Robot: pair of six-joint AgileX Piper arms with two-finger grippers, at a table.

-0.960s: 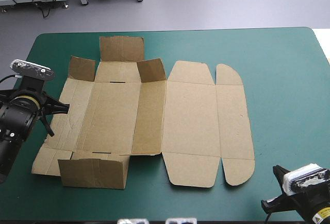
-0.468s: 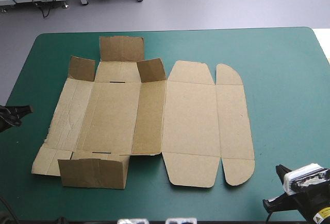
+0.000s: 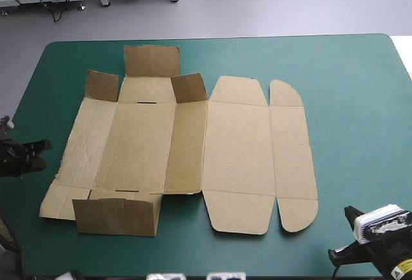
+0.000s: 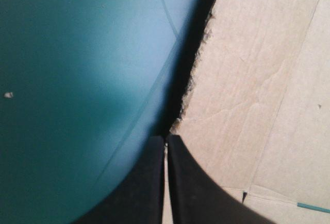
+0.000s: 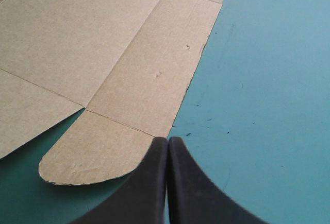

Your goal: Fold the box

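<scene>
The brown box (image 3: 238,158) lies spread on the teal-green cover (image 3: 354,100). Its lid panels lie flat on the right. On the left part, a near wall (image 3: 116,215) and three far flaps (image 3: 151,61) stand raised. My left gripper (image 3: 45,145) is low at the table's left edge, shut, just off the box's ragged left edge (image 4: 201,74). In the left wrist view its tip (image 4: 166,139) all but touches that edge. My right gripper (image 3: 338,251) sits at the near right corner, shut. Its tip (image 5: 167,139) points at the lid's rounded near flap (image 5: 98,157).
Bare cover runs along the table's right side (image 3: 360,164) and far edge (image 3: 290,51). A narrow strip of cover (image 3: 38,106) separates the box from the table's left edge.
The left arm drew back from beside the box's left panel toward the table's left edge, then edged slightly back in. The right arm and the box have not moved.
</scene>
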